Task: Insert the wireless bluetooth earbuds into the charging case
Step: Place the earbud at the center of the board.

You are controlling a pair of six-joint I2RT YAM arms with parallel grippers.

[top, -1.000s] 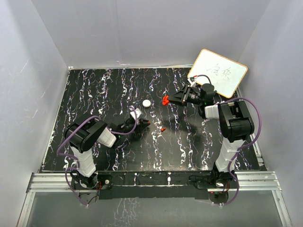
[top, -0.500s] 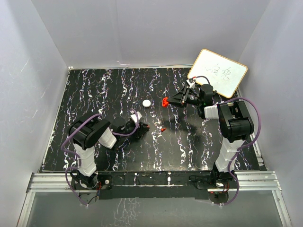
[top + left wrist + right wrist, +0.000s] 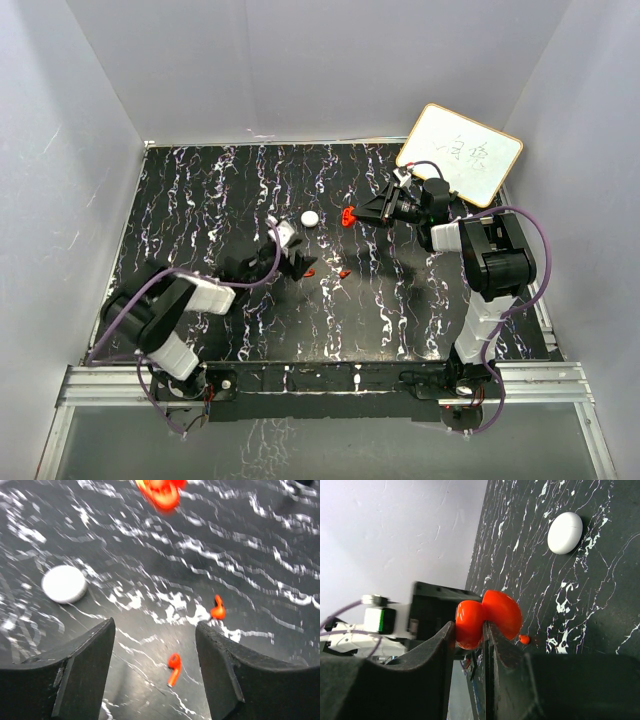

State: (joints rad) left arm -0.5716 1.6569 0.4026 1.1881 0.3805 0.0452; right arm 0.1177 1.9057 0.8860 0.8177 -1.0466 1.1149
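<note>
Earbuds (image 3: 173,668), two, lie loose near spread, empty left fingers (image 3: 82,665); right fingers (image 3: 432,650) clamp one charging case (image 3: 490,615)

**Layout: mid-tabletop cluster**

Two earbuds lie on the tabletop (image 3: 200,200) near centre, side by side but apart. The left earbud (image 3: 173,668) sits below the left gripper (image 3: 154,627) fingers, touching neither. The right earbud (image 3: 217,609) is just right of it. A small disc (image 3: 310,219) lies behind the left earbud. The charging case (image 3: 348,214) is right of the disc and behind the right earbud, clamped in the right gripper (image 3: 470,630). It looks clear of the tabletop, hard to confirm. A whiteboard (image 3: 460,153) leans in the far right corner.
</note>
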